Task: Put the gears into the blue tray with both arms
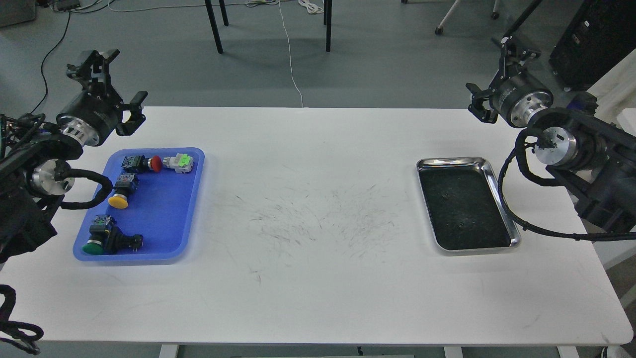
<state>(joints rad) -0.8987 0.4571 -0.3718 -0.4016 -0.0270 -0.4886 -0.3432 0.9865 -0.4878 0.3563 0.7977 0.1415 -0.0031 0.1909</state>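
Note:
The blue tray (164, 214) lies at the table's left and holds several push-button switches. The steel tray (503, 199) at the right looks empty. My left gripper (115, 84) hovers open above the table's back left corner, behind the blue tray, with nothing between its fingers. Open and empty as well, my right gripper (493, 74) hangs over the table's back right edge, behind the steel tray.
In the blue tray sit a red-capped switch (155, 163), a yellow-capped switch (119, 201), a green-capped switch (93, 247) and a white-green block (180, 162). The white table (308, 278) shows scuff marks in the middle. Chair legs and cables stand on the floor behind.

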